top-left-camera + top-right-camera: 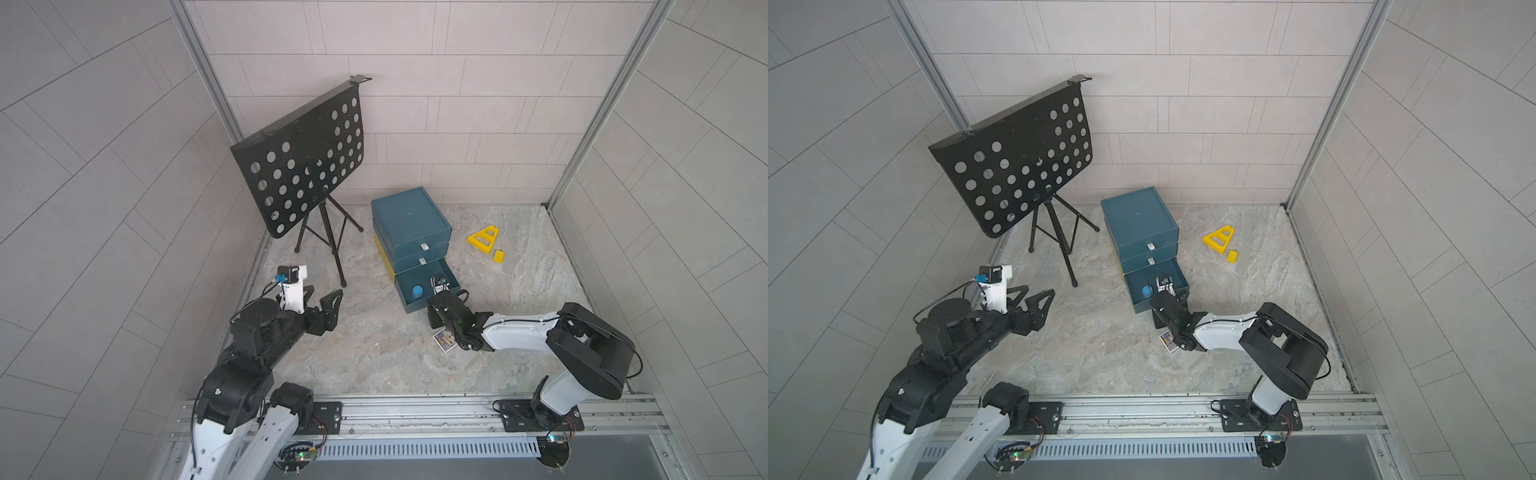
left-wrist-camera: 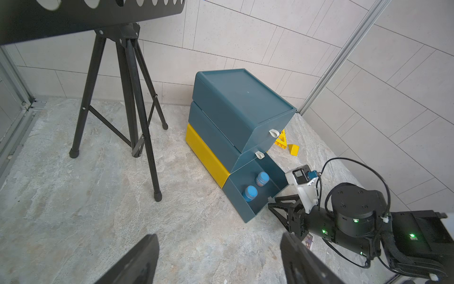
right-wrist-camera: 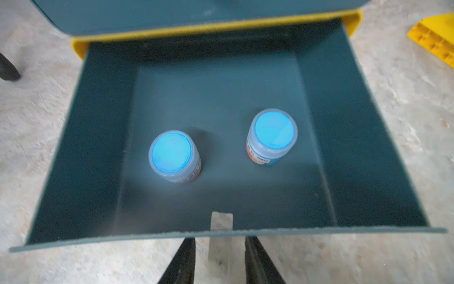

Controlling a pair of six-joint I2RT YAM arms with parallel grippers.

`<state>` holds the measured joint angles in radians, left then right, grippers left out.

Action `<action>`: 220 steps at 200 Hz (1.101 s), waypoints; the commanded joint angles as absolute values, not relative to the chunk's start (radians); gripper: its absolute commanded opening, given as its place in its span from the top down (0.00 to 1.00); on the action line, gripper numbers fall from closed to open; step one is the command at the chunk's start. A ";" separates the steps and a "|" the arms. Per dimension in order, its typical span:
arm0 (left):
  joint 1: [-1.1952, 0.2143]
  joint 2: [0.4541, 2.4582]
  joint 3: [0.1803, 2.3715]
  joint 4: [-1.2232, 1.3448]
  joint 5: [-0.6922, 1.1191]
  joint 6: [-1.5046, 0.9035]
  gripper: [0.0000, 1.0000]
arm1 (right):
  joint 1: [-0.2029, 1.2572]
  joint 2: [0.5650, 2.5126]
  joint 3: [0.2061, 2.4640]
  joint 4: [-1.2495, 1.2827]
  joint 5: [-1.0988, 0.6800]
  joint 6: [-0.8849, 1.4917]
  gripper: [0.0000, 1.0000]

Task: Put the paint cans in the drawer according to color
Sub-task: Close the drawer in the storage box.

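Two blue-topped paint cans (image 3: 172, 153) (image 3: 272, 132) stand upright and apart inside the pulled-out bottom drawer (image 3: 98, 123) of the teal cabinet (image 1: 409, 216). The left wrist view shows both cans (image 2: 250, 193) (image 2: 262, 178). In both top views only one can (image 1: 417, 291) (image 1: 1147, 291) shows. My right gripper (image 3: 219, 242) (image 1: 446, 296) is at the drawer's front, open, a finger on each side of the white handle tab (image 3: 221, 221) with small gaps. My left gripper (image 2: 218, 237) (image 1: 322, 296) hangs open and empty above the floor, left of the cabinet.
A black perforated music stand (image 1: 299, 166) on a tripod (image 2: 132, 110) stands at the back left. A yellow triangular frame (image 1: 483, 239) and a small yellow block (image 1: 498, 256) lie right of the cabinet. A printed card (image 1: 444, 341) lies under the right arm. The upper two drawers are closed.
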<state>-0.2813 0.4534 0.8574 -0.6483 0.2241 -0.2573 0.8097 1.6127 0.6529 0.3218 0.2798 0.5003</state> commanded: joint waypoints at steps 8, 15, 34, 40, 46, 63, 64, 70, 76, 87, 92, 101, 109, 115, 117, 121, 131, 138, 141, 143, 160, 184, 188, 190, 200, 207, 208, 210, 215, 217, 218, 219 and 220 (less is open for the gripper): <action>-0.272 0.455 0.865 -0.646 0.232 -0.260 0.15 | 0.787 1.665 0.699 0.462 0.313 0.496 0.62; -0.272 0.456 0.865 -0.646 0.231 -0.259 0.15 | 0.781 1.679 0.707 0.481 0.313 0.502 0.62; -0.272 0.457 0.866 -0.644 0.232 -0.259 0.15 | 0.760 1.729 0.731 0.525 0.293 0.533 0.65; -0.272 0.457 0.866 -0.643 0.233 -0.259 0.15 | 0.755 1.743 0.738 0.543 0.285 0.542 0.65; -0.272 0.457 0.867 -0.644 0.232 -0.259 0.15 | 0.751 1.757 0.742 0.565 0.282 0.552 0.65; -0.269 0.455 0.867 -0.644 0.230 -0.259 0.15 | 0.741 1.793 0.751 0.626 0.272 0.574 0.65; -0.269 0.455 0.866 -0.644 0.230 -0.259 0.15 | 0.740 1.796 0.752 0.631 0.272 0.575 0.65; -0.269 0.455 0.865 -0.644 0.231 -0.259 0.15 | 0.737 1.807 0.754 0.653 0.269 0.584 0.65; -0.269 0.456 0.865 -0.644 0.232 -0.259 0.15 | 0.734 1.818 0.756 0.677 0.269 0.594 0.64; -0.267 0.457 0.866 -0.644 0.234 -0.259 0.15 | 0.723 1.840 0.760 0.716 0.261 0.618 0.64; -0.266 0.457 0.866 -0.643 0.235 -0.259 0.15 | 0.718 1.850 0.761 0.734 0.254 0.630 0.64; -0.265 0.459 0.865 -0.642 0.235 -0.259 0.15 | 0.710 1.868 0.765 0.759 0.243 0.650 0.63; -0.264 0.459 0.865 -0.643 0.235 -0.259 0.15 | 0.704 1.883 0.770 0.772 0.237 0.666 0.63; -0.264 0.459 0.866 -0.643 0.236 -0.259 0.15 | 0.701 1.892 0.771 0.784 0.235 0.674 0.63; -0.263 0.459 0.865 -0.643 0.235 -0.259 0.15 | 0.700 1.896 0.771 0.790 0.235 0.676 0.63; -0.262 0.459 0.865 -0.643 0.236 -0.259 0.15 | 0.700 1.901 0.772 0.798 0.233 0.680 0.63; -0.263 0.459 0.865 -0.643 0.237 -0.259 0.15 | 0.698 1.913 0.771 0.822 0.233 0.684 0.62; -0.262 0.459 0.865 -0.642 0.236 -0.260 0.15 | 0.696 1.922 0.773 0.834 0.233 0.686 0.61; -0.263 0.459 0.865 -0.643 0.237 -0.259 0.15 | 0.696 1.927 0.774 0.838 0.231 0.686 0.61; -0.261 0.460 0.865 -0.643 0.238 -0.259 0.15 | 0.695 1.929 0.776 0.839 0.230 0.687 0.61; -0.262 0.462 0.865 -0.643 0.238 -0.259 0.15 | 0.694 1.949 0.792 0.843 0.232 0.691 0.58; -0.258 0.463 0.865 -0.641 0.240 -0.259 0.15 | 0.687 1.981 0.798 0.881 0.238 0.709 0.56; -0.258 0.465 0.865 -0.643 0.240 -0.259 0.15 | 0.686 1.985 0.800 0.884 0.238 0.712 0.55; -0.258 0.464 0.865 -0.642 0.239 -0.259 0.15 | 0.686 1.988 0.801 0.884 0.238 0.715 0.55; -0.258 0.465 0.865 -0.642 0.241 -0.259 0.15 | 0.683 1.998 0.808 0.889 0.235 0.718 0.55; -0.256 0.465 0.866 -0.641 0.241 -0.259 0.15 | 0.683 2.004 0.813 0.890 0.234 0.720 0.55; -0.257 0.465 0.865 -0.641 0.241 -0.259 0.15 | 0.683 2.004 0.812 0.890 0.233 0.720 0.55; -0.257 0.465 0.865 -0.641 0.240 -0.259 0.15 | 0.683 2.005 0.814 0.891 0.233 0.719 0.55; -0.257 0.466 0.865 -0.641 0.241 -0.259 0.15 | 0.683 2.008 0.816 0.893 0.233 0.719 0.54; -0.257 0.466 0.865 -0.641 0.241 -0.259 0.15 | 0.683 2.009 0.817 0.892 0.233 0.719 0.54; -0.257 0.466 0.865 -0.641 0.242 -0.259 0.15 | 0.683 2.009 0.817 0.892 0.233 0.719 0.54; -0.256 0.466 0.865 -0.641 0.242 -0.259 0.15 | 0.683 2.009 0.817 0.893 0.233 0.719 0.54; -0.256 0.466 0.865 -0.641 0.241 -0.259 0.15 | 0.683 2.010 0.818 0.893 0.232 0.719 0.54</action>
